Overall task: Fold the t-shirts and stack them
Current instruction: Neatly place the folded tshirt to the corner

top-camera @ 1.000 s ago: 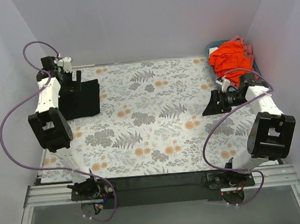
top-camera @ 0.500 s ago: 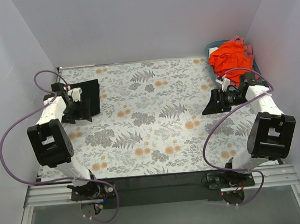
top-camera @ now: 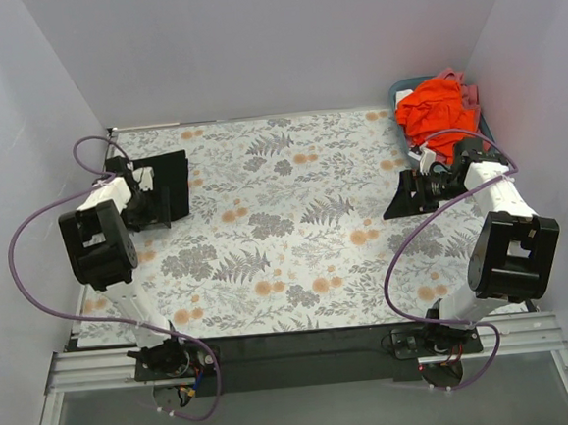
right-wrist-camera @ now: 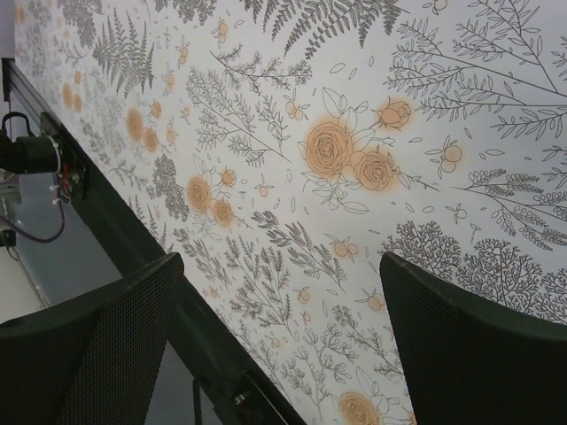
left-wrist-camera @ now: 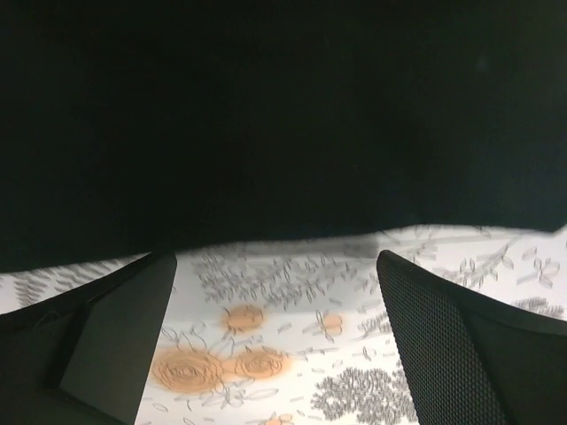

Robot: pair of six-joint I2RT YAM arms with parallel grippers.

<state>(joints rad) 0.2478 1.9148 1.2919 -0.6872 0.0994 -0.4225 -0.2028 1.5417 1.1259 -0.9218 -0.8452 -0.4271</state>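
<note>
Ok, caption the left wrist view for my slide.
Open left claw above the floral-print tablecloth, facing a black cloth t-shirt.

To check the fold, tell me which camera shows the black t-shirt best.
The top external view: the black t-shirt lies folded at far left, its outline partly hidden by the left arm. The left wrist view shows only a featureless dark expanse of it. The right wrist view shows none of it.

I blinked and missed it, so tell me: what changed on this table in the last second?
The left tool, open and empty, drew back from the far corner toward the near side and now sits low by the folded black t-shirt. The right tool, that shirt and the orange-red t-shirt in the teal basket stayed put.
</note>
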